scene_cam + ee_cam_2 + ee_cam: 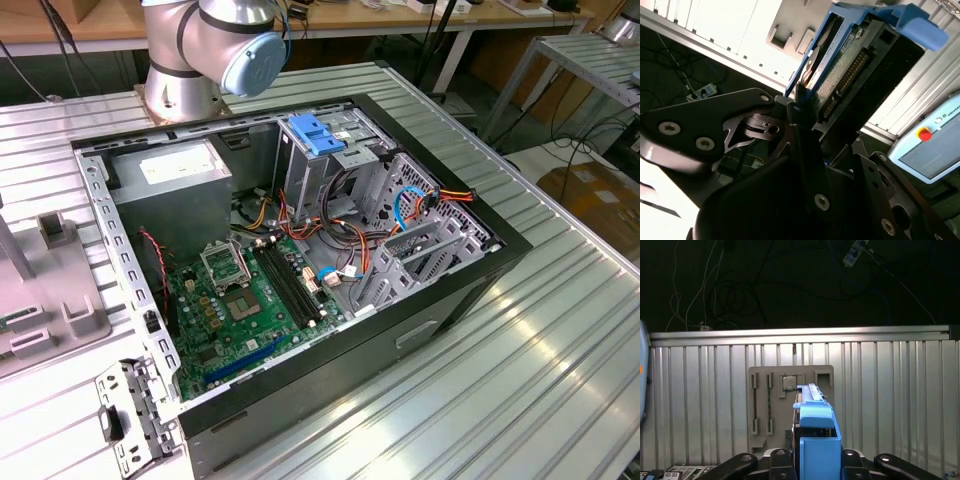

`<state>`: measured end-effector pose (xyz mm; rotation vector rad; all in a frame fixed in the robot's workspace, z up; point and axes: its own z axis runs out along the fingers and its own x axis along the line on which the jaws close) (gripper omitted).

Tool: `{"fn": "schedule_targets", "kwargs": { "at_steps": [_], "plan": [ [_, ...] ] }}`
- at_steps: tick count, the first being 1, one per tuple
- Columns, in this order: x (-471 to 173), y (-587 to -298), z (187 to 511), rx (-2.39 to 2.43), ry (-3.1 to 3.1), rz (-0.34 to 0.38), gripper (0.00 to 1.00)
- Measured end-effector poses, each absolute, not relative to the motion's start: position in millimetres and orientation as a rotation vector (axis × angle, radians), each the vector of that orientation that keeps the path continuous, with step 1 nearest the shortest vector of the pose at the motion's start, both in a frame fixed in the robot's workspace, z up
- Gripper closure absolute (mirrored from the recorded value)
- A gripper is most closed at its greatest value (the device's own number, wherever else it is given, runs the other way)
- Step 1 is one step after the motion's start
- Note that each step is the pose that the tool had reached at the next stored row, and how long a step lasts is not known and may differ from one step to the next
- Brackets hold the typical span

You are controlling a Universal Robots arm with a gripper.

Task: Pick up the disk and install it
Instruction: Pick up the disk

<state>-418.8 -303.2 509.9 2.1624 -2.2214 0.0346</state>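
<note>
My gripper (pixel 809 116) is shut on the disk (pixel 852 67), a hard drive in a blue plastic carrier with its dark underside and connector pins facing the second wrist view. In the first wrist view the disk (pixel 815 417) stands edge-on between the black fingers (pixel 852 459) of the gripper (pixel 815 462), held above the ribbed metal table. In the exterior view the open computer case (pixel 455 290) lies on its side, and its drive cage (pixel 330 165) at the far end carries a blue bracket (pixel 315 135).
The arm's base (pixel 185 60) stands behind the case. Inside are a grey power supply (pixel 170 185), the motherboard (pixel 240 300) and loose cables (pixel 400 210). A grey fixture plate (pixel 790 407) lies on the table below the disk. A teach pendant (pixel 930 150) hangs nearby.
</note>
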Motion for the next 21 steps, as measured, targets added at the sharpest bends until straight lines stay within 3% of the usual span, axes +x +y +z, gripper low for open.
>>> {"fn": "schedule_targets", "kwargs": {
  "at_steps": [21],
  "plan": [
    [-419, -315, 510, 2.162, -2.221, 0.035, 0.64]
  ]
}}
